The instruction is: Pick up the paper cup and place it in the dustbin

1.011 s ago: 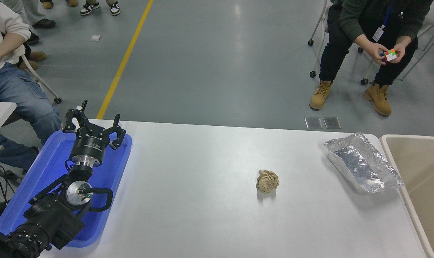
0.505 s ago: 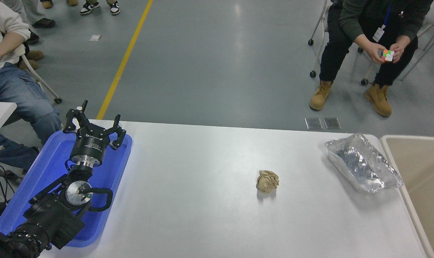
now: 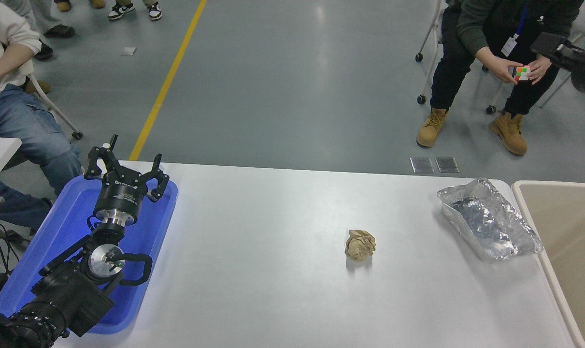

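Judging by its kind, the paper cup would be light and easily crushed, best taken gently around its wall, yet no cup shows on the worktop (image 3: 273, 270). Only the dustbin (image 3: 563, 227) at the right edge appears. The left pincer (image 3: 126, 170) hangs spread and empty over a blue tray (image 3: 55, 251). A black arm part (image 3: 570, 55) enters top right; its pincer is partly seen.

Foil tray (image 3: 489, 226) right beside dustbin (image 3: 563, 241) rim
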Controlling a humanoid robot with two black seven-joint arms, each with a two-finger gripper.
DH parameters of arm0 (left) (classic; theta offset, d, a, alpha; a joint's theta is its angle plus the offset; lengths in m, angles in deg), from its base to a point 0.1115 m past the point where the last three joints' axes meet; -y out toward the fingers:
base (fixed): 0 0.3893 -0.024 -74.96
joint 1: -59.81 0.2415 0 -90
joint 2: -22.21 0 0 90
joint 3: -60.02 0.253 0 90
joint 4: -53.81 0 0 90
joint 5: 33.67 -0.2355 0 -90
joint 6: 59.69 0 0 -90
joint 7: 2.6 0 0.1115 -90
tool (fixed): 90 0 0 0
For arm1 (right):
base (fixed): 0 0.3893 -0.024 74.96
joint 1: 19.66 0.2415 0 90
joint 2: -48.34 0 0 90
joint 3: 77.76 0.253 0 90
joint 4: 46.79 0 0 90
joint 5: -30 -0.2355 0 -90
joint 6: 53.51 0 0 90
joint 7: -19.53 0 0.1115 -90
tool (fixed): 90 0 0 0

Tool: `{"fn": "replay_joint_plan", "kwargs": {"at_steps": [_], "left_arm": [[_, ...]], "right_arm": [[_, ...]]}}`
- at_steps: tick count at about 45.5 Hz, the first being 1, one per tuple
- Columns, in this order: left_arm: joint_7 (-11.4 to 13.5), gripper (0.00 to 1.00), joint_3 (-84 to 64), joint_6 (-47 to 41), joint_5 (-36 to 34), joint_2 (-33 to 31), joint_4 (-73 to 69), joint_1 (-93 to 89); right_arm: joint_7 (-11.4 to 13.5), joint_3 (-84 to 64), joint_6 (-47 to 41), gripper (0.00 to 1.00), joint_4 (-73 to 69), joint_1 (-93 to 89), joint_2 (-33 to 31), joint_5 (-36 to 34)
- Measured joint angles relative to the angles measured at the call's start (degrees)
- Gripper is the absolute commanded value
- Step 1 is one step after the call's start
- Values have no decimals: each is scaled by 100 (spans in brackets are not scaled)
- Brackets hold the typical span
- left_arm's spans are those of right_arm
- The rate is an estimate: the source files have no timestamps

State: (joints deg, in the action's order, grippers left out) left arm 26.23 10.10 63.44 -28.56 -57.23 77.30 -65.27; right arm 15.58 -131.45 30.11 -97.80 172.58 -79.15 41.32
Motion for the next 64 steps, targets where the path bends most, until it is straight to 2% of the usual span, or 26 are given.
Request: {"fn": "replay_joint_plan", "kwargs": {"at_steps": [17, 28, 45, 64], "left_arm": [[0, 100, 0, 0, 0, -1, 1, 0], [0, 100, 0, 0, 0, -1, 0, 1], [0, 100, 0, 0, 0, -1, 1, 1], [0, 100, 0, 0, -1, -1, -2, 4]], "right_arm": [[7, -534, -1865, 100, -1218, 908, 21, 520], [7, -1006, -2672, 100, -2169, 1492, 92, 614], [9, -1399, -3571, 100, -3132, 2280, 354, 645], [14, -1480, -3823, 100, -3422, 2545, 543, 652]]}}
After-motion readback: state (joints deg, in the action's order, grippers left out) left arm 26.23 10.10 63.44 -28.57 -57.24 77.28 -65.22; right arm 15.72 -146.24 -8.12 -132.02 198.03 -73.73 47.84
